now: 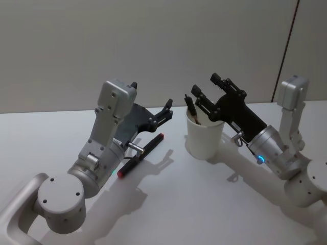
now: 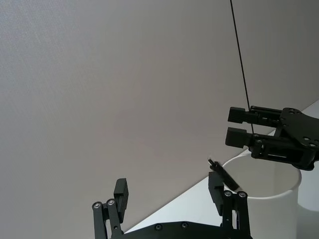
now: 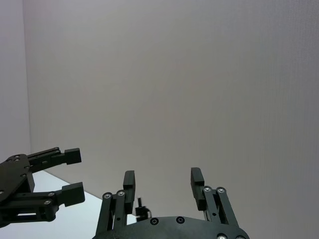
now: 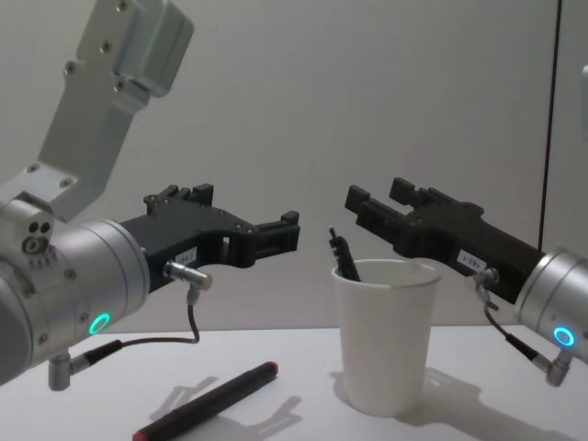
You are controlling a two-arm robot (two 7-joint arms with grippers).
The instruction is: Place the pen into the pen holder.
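Standing upright, the white tapered pen holder (image 1: 204, 139) holds a dark pen (image 1: 191, 109); left hand (image 1: 167, 110) and right hand (image 1: 205, 84) both spread

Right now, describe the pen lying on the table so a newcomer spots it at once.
Find the white paper cup on the white table, with the right tool open near its rim. Left of it, below the open left tool, lies a slim black pen with red ends. Unlike the dark pen standing in the cup, this one lies flat.
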